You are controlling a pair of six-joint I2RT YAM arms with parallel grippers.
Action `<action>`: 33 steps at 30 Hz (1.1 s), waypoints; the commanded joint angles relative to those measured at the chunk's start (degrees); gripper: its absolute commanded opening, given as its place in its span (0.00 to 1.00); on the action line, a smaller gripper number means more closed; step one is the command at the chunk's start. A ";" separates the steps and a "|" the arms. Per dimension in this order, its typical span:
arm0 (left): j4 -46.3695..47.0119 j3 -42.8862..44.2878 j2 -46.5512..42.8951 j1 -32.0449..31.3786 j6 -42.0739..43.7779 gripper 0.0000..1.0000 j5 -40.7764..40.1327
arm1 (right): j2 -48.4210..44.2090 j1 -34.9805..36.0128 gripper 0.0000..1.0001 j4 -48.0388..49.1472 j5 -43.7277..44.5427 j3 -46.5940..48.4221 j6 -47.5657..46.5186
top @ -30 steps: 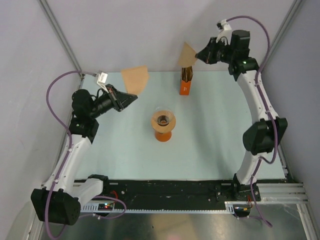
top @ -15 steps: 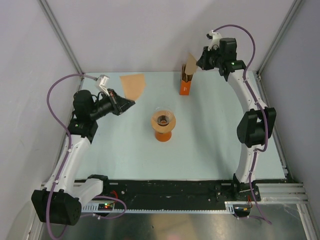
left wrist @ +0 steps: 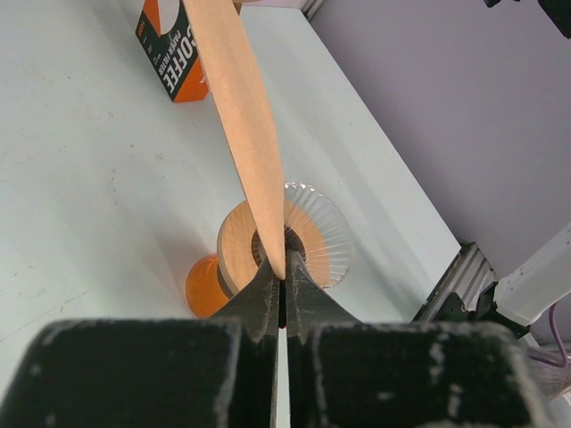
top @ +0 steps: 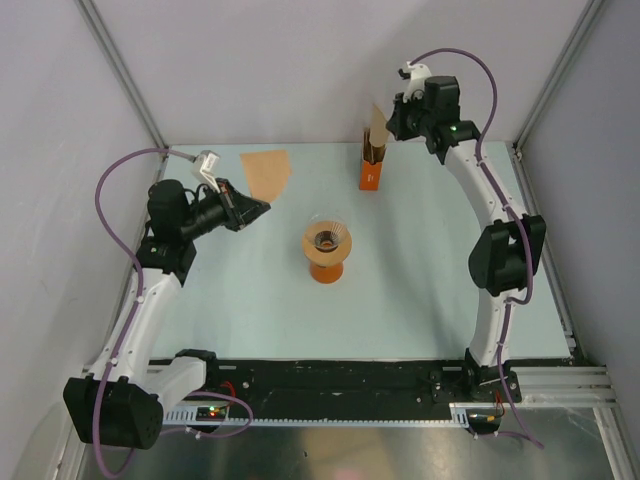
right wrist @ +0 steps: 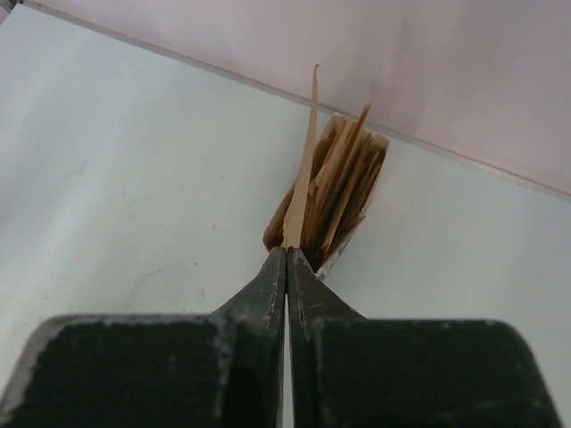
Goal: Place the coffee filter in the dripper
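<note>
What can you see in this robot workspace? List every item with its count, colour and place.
coffee filter: one, light brown, in the left gripper, off the table.
spare filter: one, light brown, in the right gripper over the box.
dripper: one, clear, mid-table on the beaker.
disc: one, tan, under the dripper.
beaker: one, orange, mid-table.
box: one, orange, far edge, holding brown papers.
table: one, pale green.
left gripper: one, black, shut.
right gripper: one, black, shut.
</note>
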 commanded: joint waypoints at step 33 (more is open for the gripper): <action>2.48 1.34 0.30 0.60 0.06 0.00 0.88 | -4.53 -0.51 0.00 1.04 1.06 3.09 0.18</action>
